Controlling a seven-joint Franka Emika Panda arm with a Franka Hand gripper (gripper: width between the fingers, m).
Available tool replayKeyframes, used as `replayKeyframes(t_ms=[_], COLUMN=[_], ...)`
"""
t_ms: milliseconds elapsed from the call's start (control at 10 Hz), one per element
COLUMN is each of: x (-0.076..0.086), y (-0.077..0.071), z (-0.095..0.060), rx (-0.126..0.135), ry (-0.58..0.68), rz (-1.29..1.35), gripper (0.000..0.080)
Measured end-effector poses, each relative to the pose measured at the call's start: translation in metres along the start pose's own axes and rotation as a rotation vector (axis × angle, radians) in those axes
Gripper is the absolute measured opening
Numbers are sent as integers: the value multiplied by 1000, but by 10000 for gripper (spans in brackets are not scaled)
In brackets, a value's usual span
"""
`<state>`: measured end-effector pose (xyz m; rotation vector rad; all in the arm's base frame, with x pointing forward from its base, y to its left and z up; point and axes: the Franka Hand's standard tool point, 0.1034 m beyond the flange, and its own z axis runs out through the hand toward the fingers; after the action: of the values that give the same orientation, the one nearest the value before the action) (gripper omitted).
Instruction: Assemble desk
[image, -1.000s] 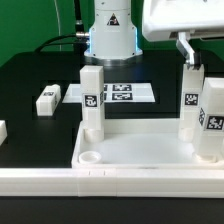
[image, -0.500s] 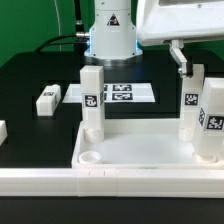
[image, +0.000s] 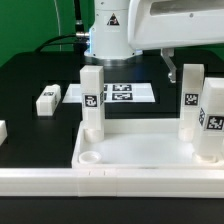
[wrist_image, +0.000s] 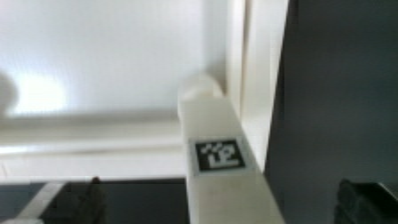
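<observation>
Gripper (wrist_image: 226, 196) is held wide open, nothing grasped, over an upright tagged leg (wrist_image: 221, 150); three legs are seen standing in the desk top (image: 140, 172).

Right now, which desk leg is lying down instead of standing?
The leg on the black table at the exterior view's left, outside the desk top; the other three stand upright in it.

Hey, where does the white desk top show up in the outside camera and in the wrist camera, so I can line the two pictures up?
Exterior view: the desk top spans the foreground, with three legs upright on it.
Wrist view: the desk top is the pale surface beside a close-up tagged leg.
Shared landmark: that tagged leg, probably the front leg on the exterior view's right.
</observation>
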<state>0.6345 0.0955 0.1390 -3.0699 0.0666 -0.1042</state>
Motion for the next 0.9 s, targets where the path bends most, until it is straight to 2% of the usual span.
replayKeyframes(t_ms=[100, 200, 400, 700, 900], x=[-3, 6, 15, 20, 23], y=[1, 2, -3, -5, 0], z=[1, 2, 5, 8, 12], rx=[3, -1, -6, -19, -34], ry=[-68, -50, -42, -36, -26], rz=[3, 3, 5, -3, -78], gripper=[649, 649, 649, 649, 649])
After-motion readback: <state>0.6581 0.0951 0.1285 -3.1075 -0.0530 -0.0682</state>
